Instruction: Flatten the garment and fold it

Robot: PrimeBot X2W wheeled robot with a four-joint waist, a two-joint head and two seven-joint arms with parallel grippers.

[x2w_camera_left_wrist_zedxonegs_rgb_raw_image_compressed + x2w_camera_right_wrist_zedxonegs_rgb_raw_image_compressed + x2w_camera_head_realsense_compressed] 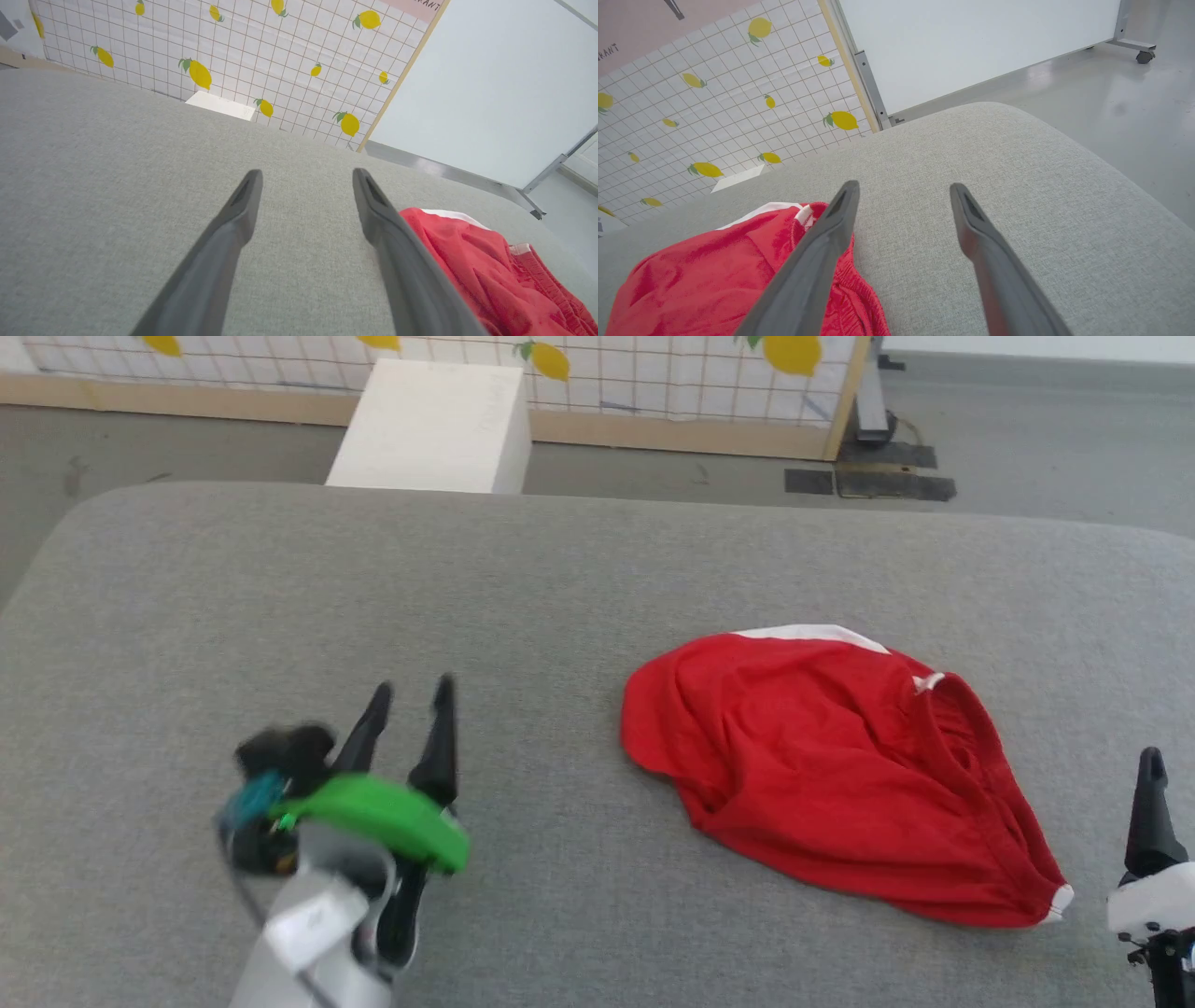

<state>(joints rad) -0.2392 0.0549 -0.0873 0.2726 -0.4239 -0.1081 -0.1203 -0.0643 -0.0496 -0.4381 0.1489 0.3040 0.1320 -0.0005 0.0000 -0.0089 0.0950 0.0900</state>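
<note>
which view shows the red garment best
The head view: the whole garment lies in sight on the grey cushion. The left wrist view cuts it off at lower right; the right wrist view at lower left.

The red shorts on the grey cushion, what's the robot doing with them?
The robot is meant to flatten and fold the shorts. They lie rumpled on the cushion, and nothing holds them. Its left gripper is open off to one side, and its right gripper is open by the other edge.

Bright, even light, faint shadows; the left claw [414, 687] looks smeared, wrist views warp at edges.
</note>
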